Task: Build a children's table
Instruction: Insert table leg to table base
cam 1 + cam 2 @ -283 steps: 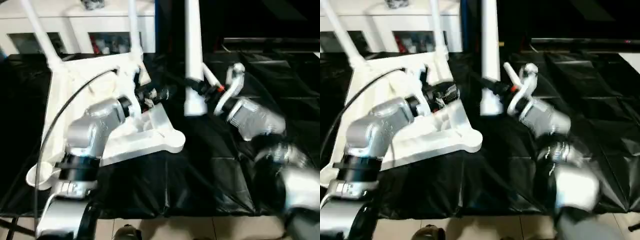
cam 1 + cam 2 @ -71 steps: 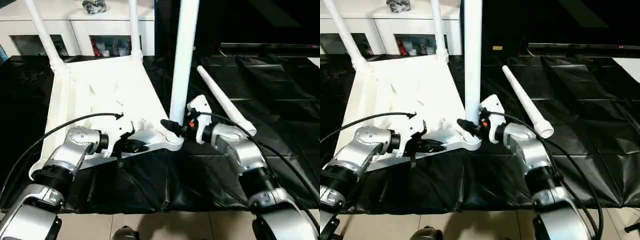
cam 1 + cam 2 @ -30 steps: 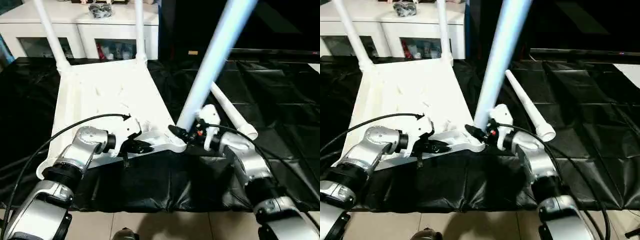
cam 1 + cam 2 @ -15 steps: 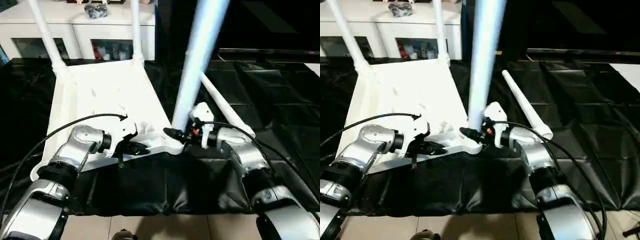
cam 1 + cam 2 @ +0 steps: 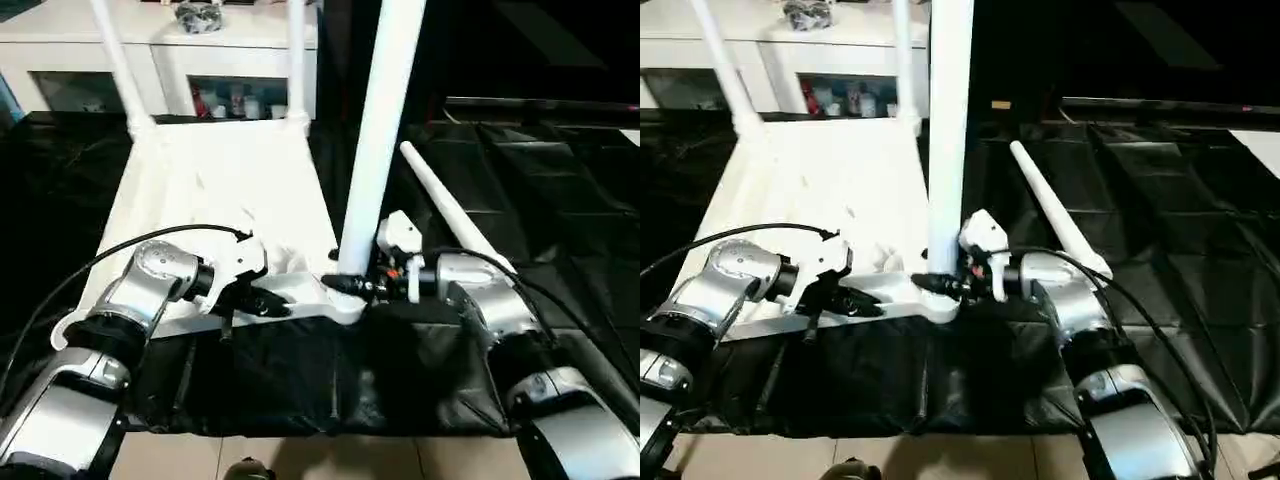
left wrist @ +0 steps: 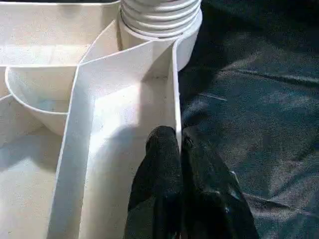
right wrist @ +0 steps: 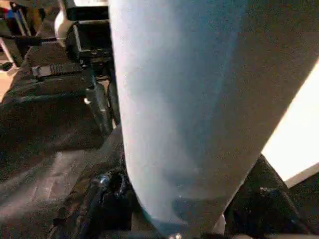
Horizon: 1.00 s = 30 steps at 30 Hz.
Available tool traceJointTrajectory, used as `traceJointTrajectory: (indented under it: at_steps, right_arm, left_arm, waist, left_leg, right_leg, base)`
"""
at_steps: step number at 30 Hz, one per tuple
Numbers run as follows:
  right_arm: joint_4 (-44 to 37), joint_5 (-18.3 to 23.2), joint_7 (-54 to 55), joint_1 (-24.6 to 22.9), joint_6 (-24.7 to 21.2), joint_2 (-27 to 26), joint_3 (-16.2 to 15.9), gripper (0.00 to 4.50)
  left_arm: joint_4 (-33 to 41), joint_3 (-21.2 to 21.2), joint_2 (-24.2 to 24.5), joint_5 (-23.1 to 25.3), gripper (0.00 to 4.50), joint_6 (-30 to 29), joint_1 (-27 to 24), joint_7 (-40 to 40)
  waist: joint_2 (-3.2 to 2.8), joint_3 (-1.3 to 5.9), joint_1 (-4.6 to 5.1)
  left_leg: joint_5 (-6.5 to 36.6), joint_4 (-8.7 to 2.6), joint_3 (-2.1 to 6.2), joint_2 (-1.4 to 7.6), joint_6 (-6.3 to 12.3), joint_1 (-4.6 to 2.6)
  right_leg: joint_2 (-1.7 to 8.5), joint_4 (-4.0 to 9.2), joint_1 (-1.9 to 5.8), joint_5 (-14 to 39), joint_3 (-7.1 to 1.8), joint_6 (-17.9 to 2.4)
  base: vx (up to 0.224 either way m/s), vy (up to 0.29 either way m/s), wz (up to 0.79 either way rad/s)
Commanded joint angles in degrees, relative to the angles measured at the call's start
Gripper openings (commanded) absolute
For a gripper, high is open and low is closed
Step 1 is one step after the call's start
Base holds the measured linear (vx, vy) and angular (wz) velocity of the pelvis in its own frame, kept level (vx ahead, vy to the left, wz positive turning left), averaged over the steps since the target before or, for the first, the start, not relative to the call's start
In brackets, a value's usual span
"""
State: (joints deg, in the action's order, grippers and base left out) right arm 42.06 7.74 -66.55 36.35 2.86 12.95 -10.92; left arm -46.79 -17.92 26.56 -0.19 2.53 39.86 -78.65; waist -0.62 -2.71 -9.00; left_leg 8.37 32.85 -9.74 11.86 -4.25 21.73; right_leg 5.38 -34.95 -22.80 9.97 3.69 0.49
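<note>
Third leg going into the near right corner socket of the upturned table

The children's table (image 5: pixel 220 180) is lying upside down on the black sheet (image 5: pixel 560 180), ribbed underside up, with two legs (image 5: pixel 118 62) already standing at its far corners; the right gripper (image 5: pixel 940 284) is clasping the foot of a third leg (image 5: pixel 385 130), holding it upright on the near right corner socket (image 6: pixel 159 25), presumably so it seats straight. The left gripper (image 6: pixel 174 149) is pinching the table's near rim wall (image 6: pixel 175 89) just beside that socket, black fingers closed over it, most likely bracing the top against the push. The fourth leg (image 5: pixel 450 215) is lying loose on the sheet just behind the right forearm, close enough to be knocked, while the near left corner is sitting open with the left arm close over it, the white cabinet (image 5: pixel 200 60) staying well behind
</note>
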Motion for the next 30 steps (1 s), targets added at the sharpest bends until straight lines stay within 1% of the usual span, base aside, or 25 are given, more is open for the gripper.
traceJointTrajectory:
  at_steps: [1,4,5,6,7,8,10,11,12,13,14,15,16,17,18,19,20,21,22,23,24,26,27,29,30]
  right_arm:
    - [4.0,-4.0,-1.3,-3.1,-2.1,-0.6,-5.1,1.89]
    - [4.5,-4.1,-0.1,-2.9,-1.9,-0.8,-4.7,1.89]
    - [6.5,-4.0,4.9,-1.8,-2.2,-2.1,-2.7,1.89]
    - [7.2,-4.0,6.9,-1.3,-2.3,-2.5,-1.9,1.89]
    - [8.8,-4.1,11.3,-0.4,-2.5,-3.3,-0.5,1.89]
    - [9.3,-4.1,12.8,-0.2,-2.6,-3.6,0.0,1.89]
    - [10.5,-4.2,16.7,0.6,-2.7,-4.2,1.2,1.89]
    - [13.1,-3.9,25.4,2.0,-3.4,-5.6,3.7,1.89]
    - [13.7,-3.8,27.6,2.3,-3.6,-5.9,4.3,1.89]
    - [14.9,-3.6,32.6,3.0,-4.2,-6.7,5.5,1.89]
    - [15.5,-3.5,35.4,3.2,-4.8,-7.4,6.1,1.89]
    - [15.7,-3.5,37.0,3.3,-5.2,-7.8,6.4,1.89]
    - [16.4,-3.5,38.9,3.5,-5.7,-8.5,6.7,1.89]
    - [16.9,-3.6,40.2,3.7,-5.9,-8.9,6.8,1.89]
    - [17.3,-3.8,41.2,3.9,-6.1,-9.5,6.8,1.89]
    - [17.3,-3.8,41.2,3.9,-6.1,-9.5,6.8,1.89]
    - [18.2,-3.8,42.7,4.2,-6.4,-10.9,6.8,1.89]
    - [18.3,-3.8,42.9,4.3,-6.5,-11.3,6.8,1.89]
    - [18.4,-3.8,43.1,4.3,-6.5,-11.4,6.8,1.89]
    - [19.2,-4.1,43.9,4.7,-6.7,-12.6,6.7,1.89]
    - [19.3,-4.2,44.1,4.8,-6.8,-12.8,6.7,1.89]
    - [20.0,-4.7,44.9,5.3,-6.9,-13.6,6.5,1.89]
    - [20.0,-4.7,44.9,5.3,-6.9,-13.6,6.5,1.89]
    - [20.4,-4.6,45.1,5.8,-5.9,-14.3,6.8,1.89]
    - [20.4,-4.2,45.1,5.9,-5.2,-14.4,7.3,1.89]
  left_arm:
    - [2.0,-0.6,-2.0,-0.5,0.0,2.2,3.6,-2.7]
    - [1.3,-0.1,-2.6,-0.4,0.0,1.7,4.1,-1.3]
    - [0.6,1.0,-3.6,-0.4,0.0,0.5,4.6,1.9]
    - [0.3,1.4,-4.0,-0.4,0.0,0.1,4.8,3.0]
    - [0.0,2.0,-4.6,-0.3,0.0,-0.9,5.1,5.4]
    - [-0.1,2.2,-4.8,-0.3,0.0,-1.2,5.2,6.2]
    - [-0.2,2.8,-5.5,-0.3,0.0,-2.6,5.6,8.6]
    - [0.3,4.6,-7.2,-0.8,0.0,-6.8,6.2,14.5]
    - [0.8,4.9,-7.6,-0.8,0.0,-7.8,6.2,15.8]
    - [1.8,5.6,-8.5,-0.8,0.0,-10.0,6.2,18.7]
    - [2.8,6.1,-9.3,-0.6,0.0,-11.8,6.0,21.5]
    - [3.4,6.5,-9.8,-0.4,0.0,-12.9,5.8,23.3]
    - [4.3,7.1,-10.9,-0.4,0.0,-14.7,5.6,25.7]
    - [4.9,7.5,-11.7,-0.5,0.0,-15.9,5.4,27.2]
    - [5.6,7.7,-12.5,-0.2,0.0,-16.8,5.1,28.9]
    - [5.6,7.7,-12.5,-0.2,0.0,-16.8,5.1,28.9]
    - [6.9,7.3,-14.0,0.6,0.0,-17.3,4.1,30.6]
    - [7.2,7.1,-14.3,0.8,0.0,-17.3,3.9,30.8]
    - [7.3,7.0,-14.3,0.9,0.0,-17.3,3.8,30.9]
    - [8.1,6.2,-14.9,1.6,0.0,-17.4,3.1,31.0]
    - [8.2,6.0,-15.0,1.7,0.0,-17.4,3.0,30.9]
    - [9.0,5.4,-14.9,1.8,0.0,-17.9,2.7,30.7]
    - [9.0,5.4,-14.9,1.8,0.0,-17.9,2.7,30.7]
    - [10.7,5.1,-14.5,1.6,0.0,-19.3,2.3,30.7]
    - [11.1,5.0,-14.3,1.5,0.0,-19.3,2.2,30.5]
  waist:
    - [-0.77,3.38,0.27]
    - [-0.73,3.37,0.2]
    - [-0.72,3.24,0.25]
    - [-0.73,3.07,0.37]
    - [-0.7,3.04,0.44]
    - [-0.47,2.82,0.81]
    - [-0.48,2.7,1.2]
    - [-0.18,2.47,1.57]
    - [-0.25,2.41,1.86]
    - [-0.13,2.44,2.27]
    - [-0.16,2.41,2.49]
    - [-0.22,2.53,2.88]
    - [-0.12,2.63,3.19]
    - [-0.16,2.75,3.25]
    - [0.1,2.79,3.3]
    - [0.05,2.86,3.27]
    - [0.19,2.8,3.29]
    - [0.19,2.77,3.34]
    - [0.25,2.71,3.44]
    - [0.12,2.85,3.36]
    - [0.08,2.76,3.51]
    - [0.18,2.73,3.69]
    - [0.12,2.71,3.71]
    - [0.2,2.71,3.86]
    - [0.14,2.68,3.87]
  left_leg:
    - [27.5,-4.81,0.38,1.57,-2.44,-1.7]
    - [27.6,-4.82,0.38,1.59,-2.5,-1.75]
    - [28.1,-4.88,0.44,1.59,-2.68,-1.74]
    - [29.0,-4.91,0.51,1.55,-3.06,-1.81]
    - [29.5,-4.9,0.56,1.51,-3.2,-1.92]
    - [31.0,-4.93,0.86,1.38,-3.6,-2.04]
    - [32.0,-4.92,1.02,1.33,-3.72,-2.07]
    - [32.6,-4.89,1.13,1.28,-3.85,-2.09]
    - [33.7,-4.84,1.42,1.12,-4.31,-2.35]
    - [34.1,-4.87,1.61,1.01,-4.35,-2.25]
    - [34.1,-4.98,1.75,1.05,-4.43,-1.99]
    - [34.3,-5.07,1.83,0.94,-4.21,-2.02]
    - [34.0,-5.21,1.74,0.96,-4.02,-1.94]
    - [33.0,-5.34,1.64,1.03,-3.72,-1.97]
    - [32.1,-5.4,1.41,0.96,-3.06,-1.95]
    - [30.8,-5.48,1.24,0.96,-2.66,-1.79]
    - [30.5,-5.47,1.1,0.92,-2.41,-1.79]
    - [30.4,-5.43,1.0,1.01,-2.38,-1.87]
    - [30.3,-5.42,0.89,0.94,-2.25,-1.87]
    - [29.7,-5.34,0.84,0.98,-2.14,-1.93]
    - [29.7,-5.42,0.82,0.93,-2.19,-1.81]
    - [30.3,-5.4,0.75,0.88,-2.21,-2.04]
    - [30.5,-5.4,0.75,0.87,-2.24,-2.1]
    - [30.3,-5.43,0.78,0.86,-2.21,-2.04]
    - [30.3,-5.46,0.8,0.88,-2.21,-2.02]
  right_leg:
    - [3.05,4.65,1.2,20.9,-2.21,-12.2]
    - [3.14,4.7,1.21,21.5,-2.21,-12.1]
    - [3.21,4.77,1.12,22.6,-2.22,-12.0]
    - [3.36,4.99,0.99,24.6,-2.2,-11.6]
    - [3.43,5.15,0.92,25.9,-2.18,-11.3]
    - [3.64,5.58,0.76,30.4,-2.0,-10.0]
    - [3.69,5.91,0.64,33.0,-1.89,-8.9]
    - [3.78,6.13,0.47,35.6,-1.78,-7.8]
    - [3.82,6.58,0.42,38.6,-1.27,-6.8]
    - [3.82,6.95,0.64,39.7,-0.85,-5.9]
    - [3.87,6.95,0.85,39.4,-0.71,-5.6]
    - [3.68,7.16,0.97,38.3,-0.45,-5.4]
    - [3.54,7.11,1.12,37.2,-0.45,-5.6]
    - [3.51,7.06,1.15,34.6,-0.65,-6.3]
    - [3.34,7.27,1.18,32.5,-0.68,-6.7]
    - [3.28,7.07,1.26,30.2,-0.88,-7.4]
    - [3.2,7.14,1.11,29.6,-0.98,-7.6]
    - [3.28,6.93,0.94,28.7,-1.22,-8.2]
    - [3.17,6.97,0.92,28.7,-1.26,-8.3]
    - [3.28,6.9,0.94,28.0,-1.41,-8.5]
    - [3.14,6.86,0.99,27.7,-1.4,-8.5]
    - [3.03,6.94,0.9,28.0,-1.39,-8.3]
    - [3.04,6.93,0.84,28.1,-1.4,-8.3]
    - [3.1,6.96,0.92,28.7,-1.4,-8.1]
    - [3.11,6.96,0.93,28.7,-1.41,-8.0]
  base:
    - [0.0,0.0,0.0]
    - [0.0,0.0,0.0]
    - [0.0,0.0,0.0]
    - [0.0,0.0,0.0]
    - [0.0,0.0,0.0]
    - [0.0,0.0,0.0]
    - [0.0,0.0,0.0]
    - [0.0,0.0,0.0]
    - [0.0,0.0,0.0]
    - [0.0,0.0,0.0]
    - [0.0,0.0,0.0]
    - [0.0,0.0,0.0]
    - [0.0,0.0,0.0]
    - [0.0,0.0,0.0]
    - [0.0,0.0,0.0]
    - [0.0,0.0,0.0]
    - [0.0,0.0,0.0]
    - [0.0,0.0,0.0]
    - [0.0,0.0,0.0]
    - [0.0,0.0,0.0]
    - [0.0,0.0,0.0]
    - [0.0,0.0,0.0]
    - [0.0,0.0,0.0]
    - [0.0,0.0,0.0]
    - [0.0,0.0,0.0]
